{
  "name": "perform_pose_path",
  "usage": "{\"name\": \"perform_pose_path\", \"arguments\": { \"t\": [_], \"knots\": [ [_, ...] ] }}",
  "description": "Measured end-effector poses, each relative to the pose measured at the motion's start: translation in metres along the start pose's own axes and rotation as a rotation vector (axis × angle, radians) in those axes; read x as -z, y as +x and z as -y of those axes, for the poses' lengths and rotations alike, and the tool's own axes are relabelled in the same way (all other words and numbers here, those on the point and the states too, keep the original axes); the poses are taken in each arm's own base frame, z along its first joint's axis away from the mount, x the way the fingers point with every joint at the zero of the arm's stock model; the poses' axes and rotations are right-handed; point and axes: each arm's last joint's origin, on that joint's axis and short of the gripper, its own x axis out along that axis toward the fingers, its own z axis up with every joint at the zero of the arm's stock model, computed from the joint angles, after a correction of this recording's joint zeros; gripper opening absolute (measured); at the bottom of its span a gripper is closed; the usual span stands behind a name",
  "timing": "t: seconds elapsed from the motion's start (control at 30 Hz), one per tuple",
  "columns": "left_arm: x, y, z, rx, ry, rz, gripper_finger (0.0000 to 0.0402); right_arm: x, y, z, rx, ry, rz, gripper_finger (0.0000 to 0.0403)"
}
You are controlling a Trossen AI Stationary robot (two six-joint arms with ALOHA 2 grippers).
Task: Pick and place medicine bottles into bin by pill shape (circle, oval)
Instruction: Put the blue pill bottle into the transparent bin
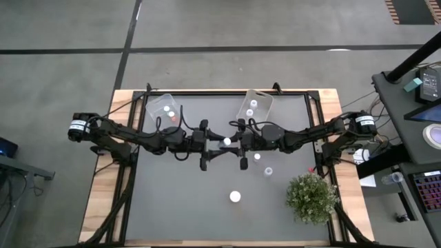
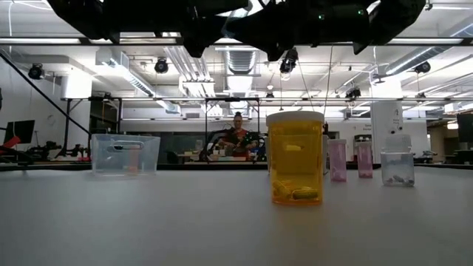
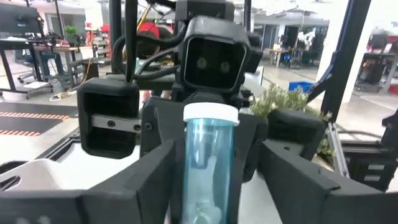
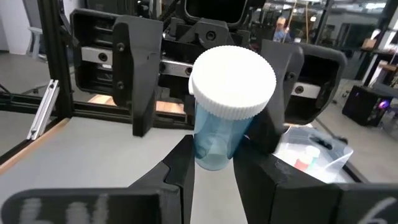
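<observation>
Dark grey mat on a wood-edged table, set on a grey concrete floor; beyond it an open workshop with ceiling lamps, ducts, benches and a seated person far off. Raised above mid-table, right claw clenched on a pale blue bottle with a white cap, fingers pressed to its body below the cap. Facing it head-on, left claw released, fingers spread wide either side of that same bottle and not touching it. Down on the mat, below and nearer than both claws, an amber bottle standing upright with a white cap. Toward the right claw's side, two pink bottles and a clear bottle, upright, close together. Past the claws at the far edge, two clear bins: one behind the left claw, one behind the right claw, each with small bottles inside. Well apart from the right claw, at the near corner, a bushy green plant. Between the claws, only the held bottle.
</observation>
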Motion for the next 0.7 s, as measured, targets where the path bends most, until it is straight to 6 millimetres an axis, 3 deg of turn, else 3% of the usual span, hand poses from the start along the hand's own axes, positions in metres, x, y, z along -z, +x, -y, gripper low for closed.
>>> {"name": "perform_pose_path", "arguments": {
  "t": [0.37, 0.7],
  "knots": [
    [0.006, -0.019, -0.003, -0.009, 0.102, -0.266, 0.0237, 0.014, -0.008, 0.001, -0.019, 0.080, -0.225, 0.0086],
    [0.008, -0.012, -0.003, -0.010, 0.097, -0.256, 0.0237, 0.030, -0.011, 0.006, 0.048, 0.161, -0.461, 0.0086]
  ]
}}
